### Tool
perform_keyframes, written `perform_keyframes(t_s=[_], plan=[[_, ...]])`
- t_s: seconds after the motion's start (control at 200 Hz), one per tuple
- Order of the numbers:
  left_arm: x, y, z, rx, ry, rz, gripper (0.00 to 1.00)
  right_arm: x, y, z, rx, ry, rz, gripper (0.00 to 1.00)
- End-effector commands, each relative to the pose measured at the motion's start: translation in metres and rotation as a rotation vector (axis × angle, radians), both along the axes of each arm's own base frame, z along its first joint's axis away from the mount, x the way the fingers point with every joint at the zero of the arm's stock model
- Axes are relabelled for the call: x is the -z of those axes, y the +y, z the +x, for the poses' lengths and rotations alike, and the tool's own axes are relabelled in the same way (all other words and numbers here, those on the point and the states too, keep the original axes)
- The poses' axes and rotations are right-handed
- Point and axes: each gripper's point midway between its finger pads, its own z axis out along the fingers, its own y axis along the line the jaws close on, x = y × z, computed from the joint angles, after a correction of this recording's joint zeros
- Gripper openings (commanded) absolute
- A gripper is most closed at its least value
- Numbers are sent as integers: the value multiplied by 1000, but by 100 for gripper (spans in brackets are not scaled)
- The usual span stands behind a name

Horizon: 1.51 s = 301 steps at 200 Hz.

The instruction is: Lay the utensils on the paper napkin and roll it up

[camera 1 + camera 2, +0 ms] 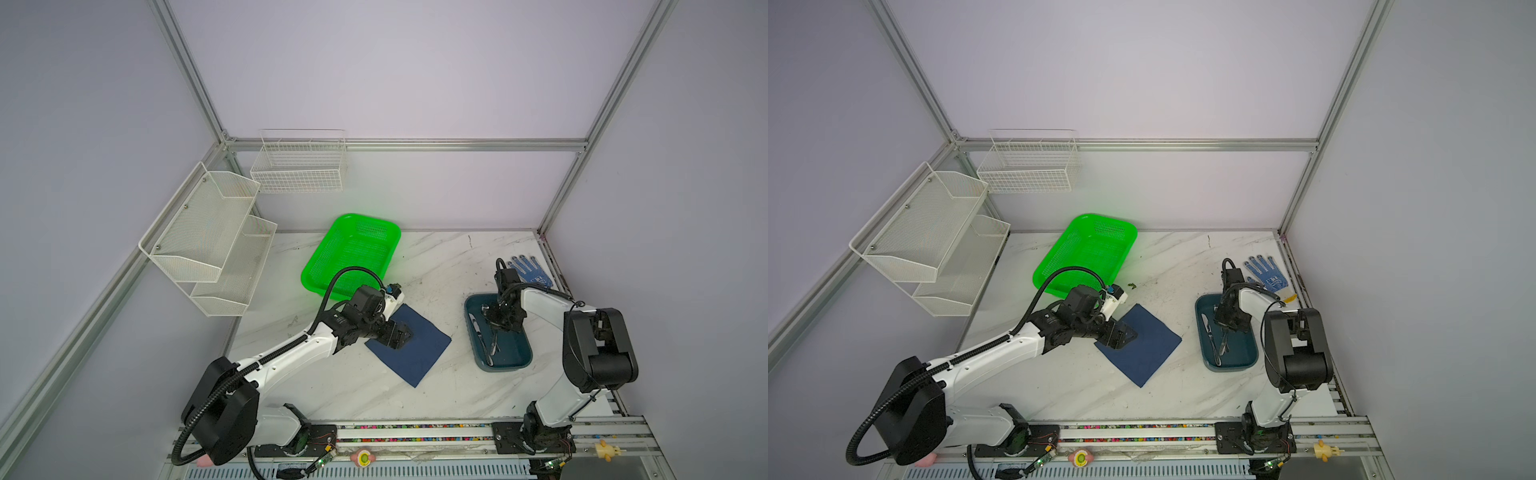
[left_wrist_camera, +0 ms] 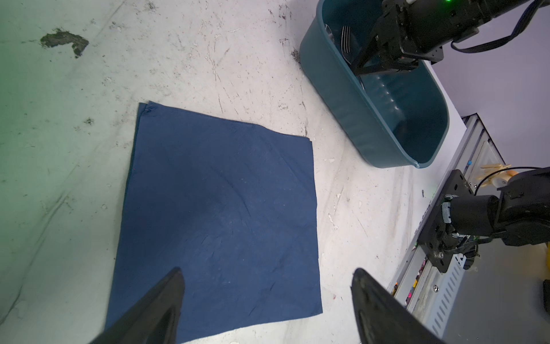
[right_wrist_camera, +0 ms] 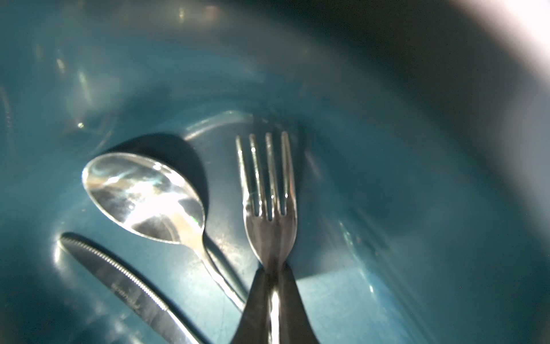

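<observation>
White marble tabletop [image 1: 374,395], grey walls. Steel fork [image 3: 269,208], spoon [image 3: 143,193] and knife [image 3: 119,280] lying in teal tray [image 1: 515,351], none on napkin [image 1: 419,353] yet. Likely stiff, light, slick and thin against plastic, so best pinched firmly at neck or handle. Jaws of right gripper [image 3: 272,277] pressed together on fork neck, just below tines. Navy napkin flat, soft, apt to slide. Fingers of left gripper [image 2: 268,275] spread wide over it, not touching. Pinch visible only in right wrist view. Tray-to-napkin gap clear in both top views.
</observation>
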Motion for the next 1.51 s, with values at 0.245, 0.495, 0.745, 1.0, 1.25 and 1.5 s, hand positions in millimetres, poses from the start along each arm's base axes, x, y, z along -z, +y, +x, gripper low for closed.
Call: perform_keyframes(t_s=[0.245, 0.495, 0.745, 1.0, 1.25, 1.5], plan=[[-43, -4, 29, -94, -87, -49, 86, -62, -13, -12, 49, -71, -45, 4], [-12, 17, 32, -212, -24, 40, 86, -136, 21, 4, -44, -275, 136, 4], [27, 15, 15, -196, 99, 49, 82, -151, 63, 1, -164, -310, 221, 4], [71, 21, 3, -235, 214, 86, 79, -142, 140, 0, -325, -301, 325, 4], [99, 25, -9, -300, 307, 60, 75, -123, 201, 0, -432, -271, 365, 4], [114, 29, -22, -349, 376, 43, 71, -90, 239, -4, -500, -208, 355, 3]])
